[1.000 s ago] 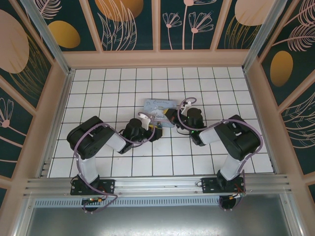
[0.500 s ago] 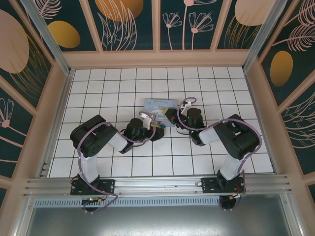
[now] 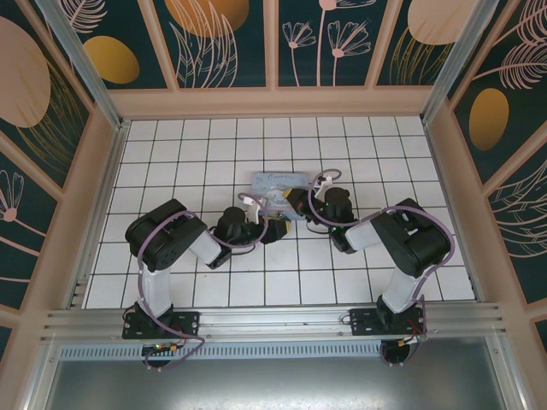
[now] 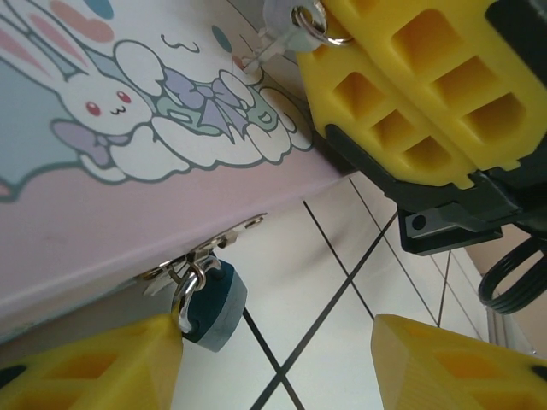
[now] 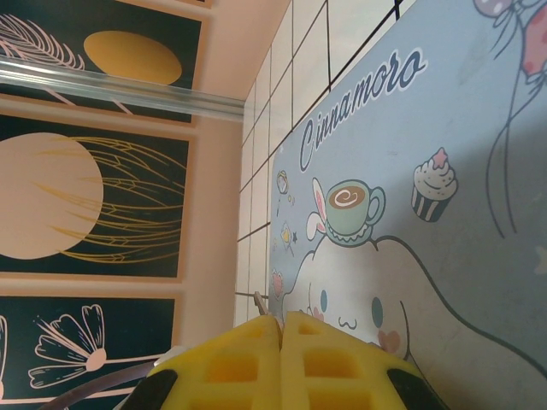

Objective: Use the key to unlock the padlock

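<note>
So the pastel tin (image 5: 453,128) has "Cinnamoro" in dark blue cursive across its lid, that's all of the word I can read, plus a white long-eared cartoon dog, a teacup and a cupcake printed near it. On the left wrist view the side of the tin has a white bunny with a purple bow. The padlock (image 4: 212,301) hangs by its silver shackle from the little metal hasp (image 4: 224,237) on the tin's lower edge. Its teal body dangles just over the white tiled floor (image 4: 342,333) and touches the tip of one yellow finger (image 4: 102,363). The left gripper (image 4: 278,346) is spread wide, nothing between the fingers, with the padlock at the inner side of that one finger. The right gripper (image 5: 280,333) has its fingers pressed tight together, right up against the tin's lid. In the left wrist view the key (image 4: 275,21) pokes out of its fingertips with a small ring beside it, up by the tin's top corner and well apart from the padlock. No brand visible on the lock or key, too small to tell.
</note>
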Motion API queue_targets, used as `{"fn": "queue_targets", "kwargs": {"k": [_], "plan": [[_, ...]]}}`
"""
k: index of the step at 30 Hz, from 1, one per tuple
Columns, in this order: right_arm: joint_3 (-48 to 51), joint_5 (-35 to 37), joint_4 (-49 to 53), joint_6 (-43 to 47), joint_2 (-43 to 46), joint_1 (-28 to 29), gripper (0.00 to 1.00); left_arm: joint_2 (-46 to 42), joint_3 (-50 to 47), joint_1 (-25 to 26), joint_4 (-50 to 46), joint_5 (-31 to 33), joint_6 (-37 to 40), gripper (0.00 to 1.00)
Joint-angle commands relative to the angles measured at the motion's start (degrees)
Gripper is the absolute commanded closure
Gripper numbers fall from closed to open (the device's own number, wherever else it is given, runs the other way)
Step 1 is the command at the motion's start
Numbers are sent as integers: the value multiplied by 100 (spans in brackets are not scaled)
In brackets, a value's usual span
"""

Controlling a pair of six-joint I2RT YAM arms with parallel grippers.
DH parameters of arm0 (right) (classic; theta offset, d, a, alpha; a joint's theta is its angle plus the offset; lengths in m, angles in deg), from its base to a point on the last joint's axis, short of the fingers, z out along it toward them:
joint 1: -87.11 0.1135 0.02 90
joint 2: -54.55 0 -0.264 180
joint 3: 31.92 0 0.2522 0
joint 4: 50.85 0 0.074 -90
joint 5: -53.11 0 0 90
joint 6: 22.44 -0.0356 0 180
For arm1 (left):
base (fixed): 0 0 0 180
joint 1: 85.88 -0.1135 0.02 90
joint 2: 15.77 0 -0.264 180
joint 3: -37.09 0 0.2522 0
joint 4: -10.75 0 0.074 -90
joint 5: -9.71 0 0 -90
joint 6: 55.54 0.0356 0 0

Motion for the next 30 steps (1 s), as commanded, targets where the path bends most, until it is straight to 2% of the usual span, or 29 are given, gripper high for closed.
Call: {"fn": "queue_targets", "kwargs": {"k": [1,19,22,30], "plan": [[-19,-47,-133,-27,-74,-27,100,-41,1,37,502,-83,-194,39],[49,-38,-215,-91,-61,-26,100,358,262,35,-463,216,40,38],[50,-38,-213,-93,-66,-26,100,376,293,32,-409,157,36,38],[84,-27,-237,-102,-98,-20,100,-18,5,39,532,-153,-386,39]]}}
